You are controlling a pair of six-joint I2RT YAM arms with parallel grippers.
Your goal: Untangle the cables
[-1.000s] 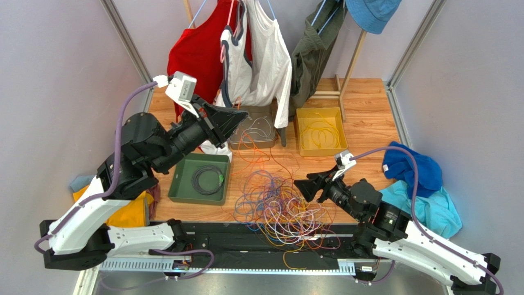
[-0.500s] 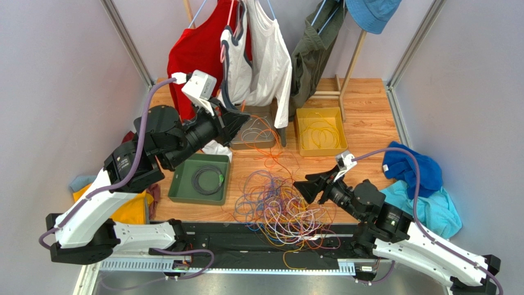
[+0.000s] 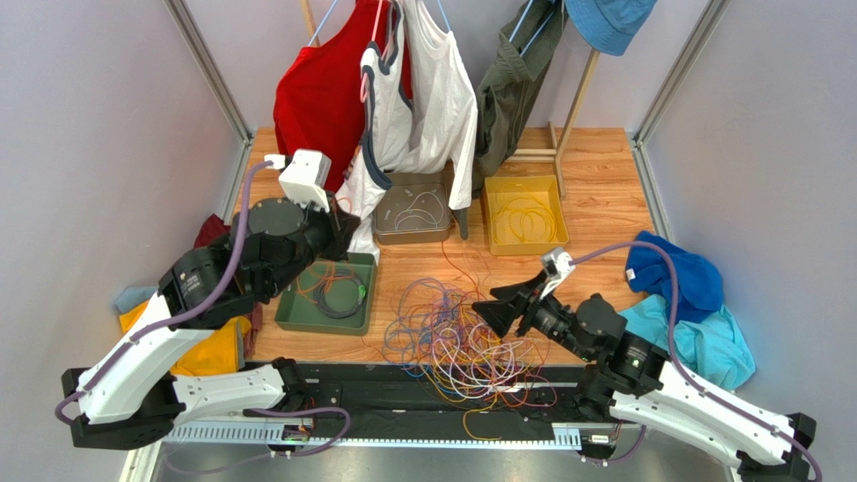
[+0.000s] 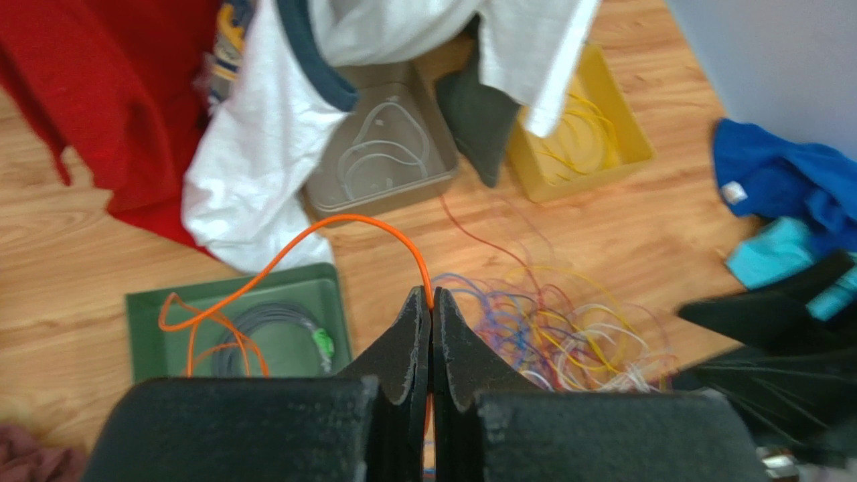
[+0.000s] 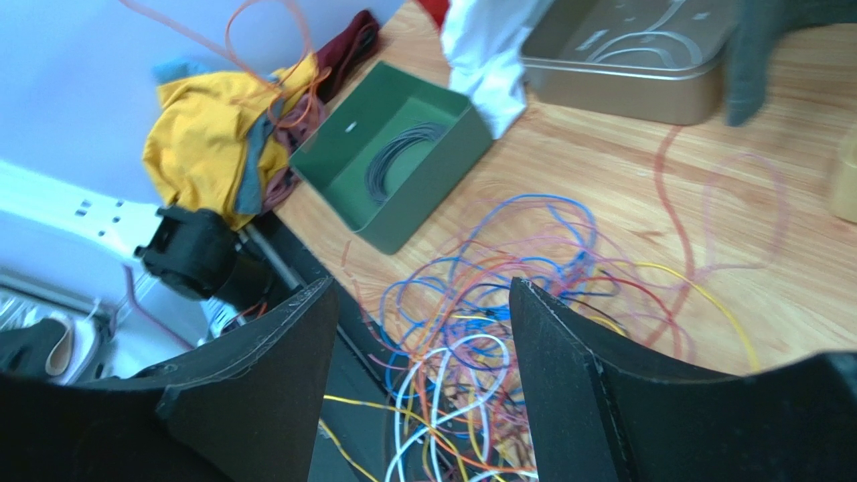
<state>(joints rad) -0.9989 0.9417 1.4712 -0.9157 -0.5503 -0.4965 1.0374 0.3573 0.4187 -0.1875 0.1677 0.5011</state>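
Note:
The cables [image 3: 453, 336] lie in a loose, many-coloured snarl on the wooden table near the front edge, also seen in the wrist views [image 4: 563, 321] [image 5: 483, 301]. My left gripper [image 4: 431, 298] is shut on an orange cable [image 4: 352, 218]. That cable arcs up from the fingertips and loops down in the air above the green tray [image 4: 141, 301]. From above, the left gripper [image 3: 340, 233] hangs over the tray's far edge. My right gripper [image 3: 493, 306] stands open at the right edge of the snarl, and nothing is between its fingers [image 5: 420, 286].
The green tray [image 3: 292, 319] holds a coiled grey cable [image 3: 342, 296]. A grey tray [image 3: 412, 239] with white cable and a yellow tray [image 3: 523, 247] with yellow cable stand behind. Clothes [image 3: 412, 90] hang at the back. Blue cloth [image 3: 674, 281] lies right, yellow cloth [image 3: 211, 346] left.
My left arm has swung back from the grey tray and down toward the green tray, carrying the orange cable. The right gripper has shifted slightly left, still open.

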